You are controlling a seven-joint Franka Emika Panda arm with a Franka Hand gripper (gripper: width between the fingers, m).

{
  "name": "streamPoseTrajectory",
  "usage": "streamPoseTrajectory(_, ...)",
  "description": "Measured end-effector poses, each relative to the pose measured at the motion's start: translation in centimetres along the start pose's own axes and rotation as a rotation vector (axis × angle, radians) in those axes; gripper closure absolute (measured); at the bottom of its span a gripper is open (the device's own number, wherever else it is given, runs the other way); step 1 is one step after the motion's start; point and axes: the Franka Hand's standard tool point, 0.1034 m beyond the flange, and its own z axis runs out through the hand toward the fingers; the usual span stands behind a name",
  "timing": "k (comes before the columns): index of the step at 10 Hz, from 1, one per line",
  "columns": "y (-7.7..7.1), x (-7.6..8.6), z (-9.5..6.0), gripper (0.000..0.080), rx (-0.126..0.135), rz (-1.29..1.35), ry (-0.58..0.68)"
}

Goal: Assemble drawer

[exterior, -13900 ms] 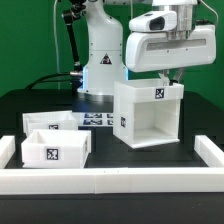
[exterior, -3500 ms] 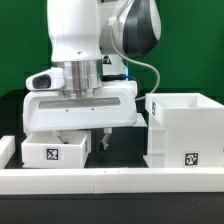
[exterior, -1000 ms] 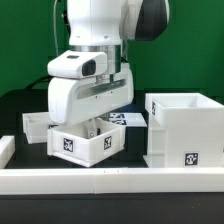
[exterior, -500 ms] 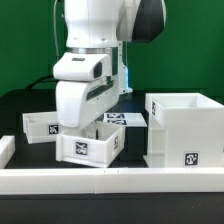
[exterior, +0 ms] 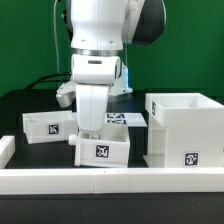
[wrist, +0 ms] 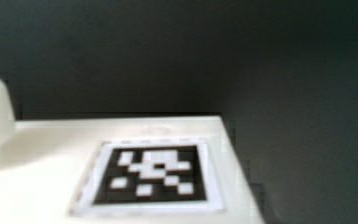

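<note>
Two small white drawer boxes are seen on the black table (exterior: 14, 106). The left box (exterior: 47, 125) is set flat at the far left. The other box (exterior: 100, 151) is held level near the front rail (exterior: 60, 180), just left of the open cabinet (exterior: 185, 130). The gripper (exterior: 93, 124) is plainly in view below the wrist, its jaws pinched on the held box's wall.
</note>
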Motion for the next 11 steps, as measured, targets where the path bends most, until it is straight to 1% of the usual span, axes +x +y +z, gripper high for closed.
streamPoseTrajectory(1, 0.0, 0.1, 0.1, 0.0757, 0.002, -0.001, 0.001)
streamPoseTrajectory(3, 0.3, 1.2, 0.6, 0.0757, 0.004, -0.014, 0.008)
streamPoseTrajectory(5, 0.3, 1.0, 0.7, 0.0757, 0.005, -0.022, 0.01)
streamPoseTrajectory(7, 0.3, -0.4, 0.9, 0.0757, 0.006, -0.034, 0.031)
streamPoseTrajectory(8, 0.4, -0.7, 0.9, 0.0757, 0.005, -0.028, 0.039)
streamPoseTrajectory(11, 0.6, 1.0, 0.9, 0.0757, 0.003, -0.048, 0.038)
